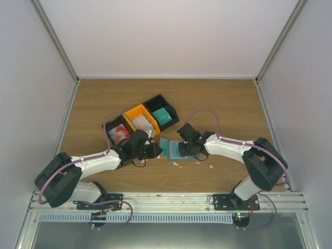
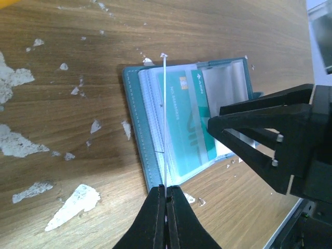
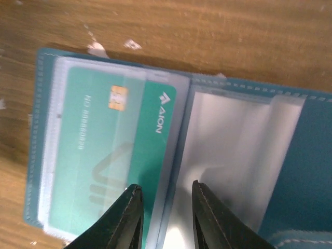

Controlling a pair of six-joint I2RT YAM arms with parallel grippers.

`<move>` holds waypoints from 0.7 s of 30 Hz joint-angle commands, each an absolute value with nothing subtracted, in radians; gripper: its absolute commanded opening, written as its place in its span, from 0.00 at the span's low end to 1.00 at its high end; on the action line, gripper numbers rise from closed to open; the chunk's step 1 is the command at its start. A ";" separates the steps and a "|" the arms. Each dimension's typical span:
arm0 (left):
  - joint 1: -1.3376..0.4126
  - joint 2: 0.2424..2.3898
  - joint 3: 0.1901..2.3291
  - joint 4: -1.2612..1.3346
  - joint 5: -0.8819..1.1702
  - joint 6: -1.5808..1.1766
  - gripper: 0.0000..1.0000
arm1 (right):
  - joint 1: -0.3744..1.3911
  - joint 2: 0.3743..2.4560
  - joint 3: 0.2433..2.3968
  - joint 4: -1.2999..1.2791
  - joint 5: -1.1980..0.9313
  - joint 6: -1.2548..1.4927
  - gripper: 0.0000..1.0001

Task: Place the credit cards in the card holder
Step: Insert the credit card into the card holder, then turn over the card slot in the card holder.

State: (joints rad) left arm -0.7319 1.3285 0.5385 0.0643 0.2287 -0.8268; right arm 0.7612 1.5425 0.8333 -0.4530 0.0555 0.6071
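Note:
The blue-teal card holder (image 1: 167,149) (image 2: 134,111) (image 3: 311,155) lies open on the table between both arms. One of its clear sleeves shows a teal-green chip card (image 2: 187,124) (image 3: 98,150) inside. My left gripper (image 1: 157,150) (image 2: 167,191) is shut on a teal credit card, held upright and seen edge-on. My right gripper (image 1: 182,147) (image 3: 165,192) hovers low over the holder's fold, jaws apart, one finger over the carded sleeve and one over an empty sleeve (image 3: 233,155). Red and white credit cards (image 1: 120,134) lie in the left black bin.
Three bins stand in a row behind the holder: a black bin (image 1: 110,128), a yellow bin (image 1: 133,112) with white items, and a black bin (image 1: 154,101) with a teal stack (image 1: 163,117). White scraps (image 2: 72,205) (image 1: 211,166) litter the wood around the holder.

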 commanded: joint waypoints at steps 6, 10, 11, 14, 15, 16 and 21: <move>-0.699 1.323 0.500 0.153 0.264 -0.825 0.00 | 0.772 1.635 0.813 -0.429 0.050 0.642 0.21; -0.690 1.329 0.498 0.170 0.277 -0.817 0.00 | 0.772 1.644 0.802 -0.438 0.053 0.657 0.16; -0.689 1.334 0.501 0.172 0.281 -0.812 0.00 | 0.771 1.644 0.796 -0.439 0.051 0.662 0.14; -0.685 1.353 0.502 0.191 0.305 -0.805 0.00 | 0.772 1.643 0.785 -0.437 0.053 0.669 0.11; -0.684 1.360 0.502 0.199 0.312 -0.805 0.00 | 0.771 1.642 0.781 -0.436 0.055 0.673 0.11; -0.684 1.367 0.503 0.205 0.319 -0.803 0.00 | 0.771 1.640 0.778 -0.434 0.057 0.673 0.10; -0.684 1.398 0.504 0.227 0.344 -0.804 0.00 | 0.771 1.641 0.765 -0.415 0.046 0.680 0.07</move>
